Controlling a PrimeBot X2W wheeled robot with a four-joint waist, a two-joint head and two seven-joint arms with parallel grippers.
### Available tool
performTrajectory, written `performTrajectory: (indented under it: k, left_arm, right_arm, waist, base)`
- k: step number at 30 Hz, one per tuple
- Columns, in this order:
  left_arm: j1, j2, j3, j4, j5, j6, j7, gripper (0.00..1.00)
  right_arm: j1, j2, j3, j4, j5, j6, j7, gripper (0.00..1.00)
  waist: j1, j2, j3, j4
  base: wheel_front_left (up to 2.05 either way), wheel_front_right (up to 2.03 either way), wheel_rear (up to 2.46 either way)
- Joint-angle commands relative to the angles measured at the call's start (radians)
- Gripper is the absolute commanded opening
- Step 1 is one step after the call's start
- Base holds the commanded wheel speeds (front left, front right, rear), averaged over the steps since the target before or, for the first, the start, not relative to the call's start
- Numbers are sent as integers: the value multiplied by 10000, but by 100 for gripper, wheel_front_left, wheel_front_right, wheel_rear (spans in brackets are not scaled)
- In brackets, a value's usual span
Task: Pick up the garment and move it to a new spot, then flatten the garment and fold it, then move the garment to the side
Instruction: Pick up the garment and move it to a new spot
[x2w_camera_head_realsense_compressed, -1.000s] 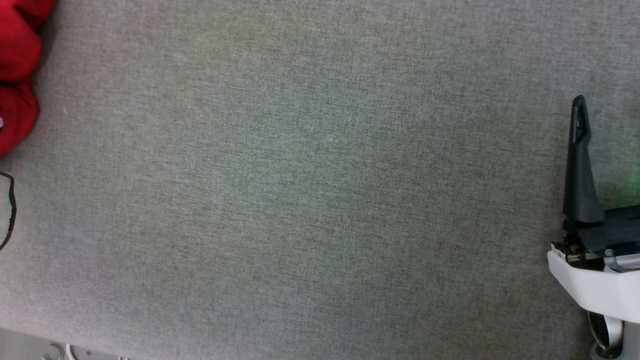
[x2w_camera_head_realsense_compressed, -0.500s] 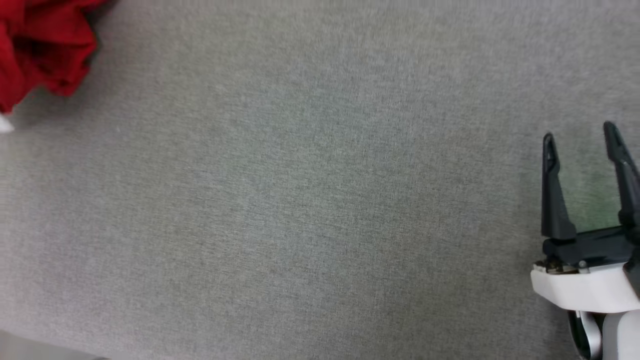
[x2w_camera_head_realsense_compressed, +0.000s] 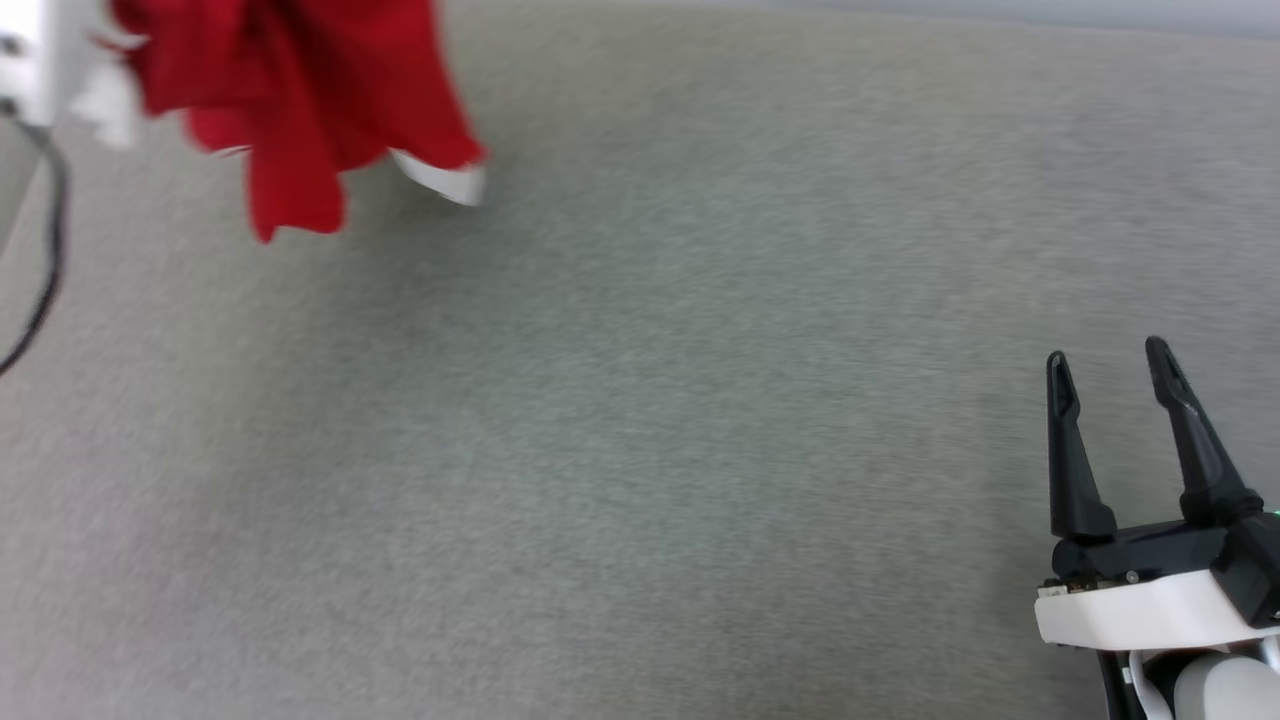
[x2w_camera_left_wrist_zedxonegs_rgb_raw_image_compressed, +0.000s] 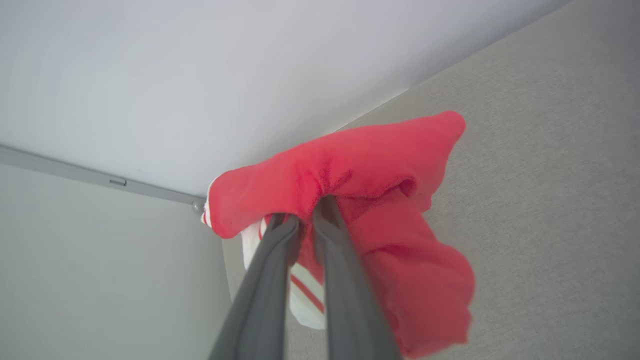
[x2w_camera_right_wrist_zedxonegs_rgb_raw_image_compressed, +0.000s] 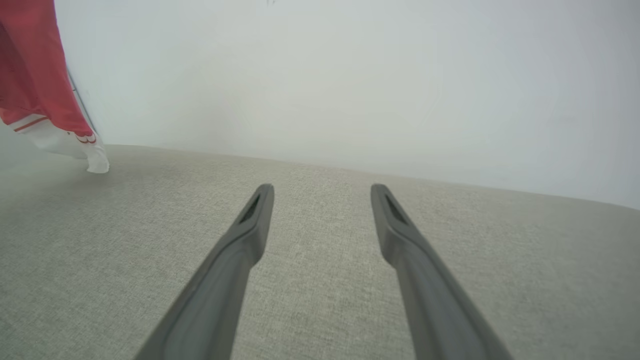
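Note:
The garment, bright red with a white striped sleeve end, hangs bunched above the grey surface at the head view's upper left. In the left wrist view my left gripper is shut on a fold of the garment, which drapes over and around both fingers. A white part of the left arm shows at the head view's top left corner. My right gripper stands open at the lower right, nothing between its fingers. The right wrist view shows the right gripper open above the surface, and the garment hanging at far left.
The grey fabric-covered surface spreads across the head view. A pale wall rises behind its far edge. A dark cable loops at the left edge. A grey rail runs along the wall in the left wrist view.
The head view has shifted. The garment has risen off the surface and now hangs further right in that view. The right gripper stays open.

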Motion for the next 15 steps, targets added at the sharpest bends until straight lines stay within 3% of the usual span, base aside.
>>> performTrajectory:
  k: [1,15]
  left_arm:
    - [-142,-22,-59,-51,22,12,27,0]
    - [-1678,-2143,-3208,27,-701,12,-382,0]
  right_arm:
    - [57,30,25,13,31,-7,-24,100]
    - [550,32,220,240,565,-7,-24,100]
  waist:
    - [0,0,-377,-428]
    - [0,0,-1430,-2627]
  base:
    - [0,0,0]
    - [0,0,0]
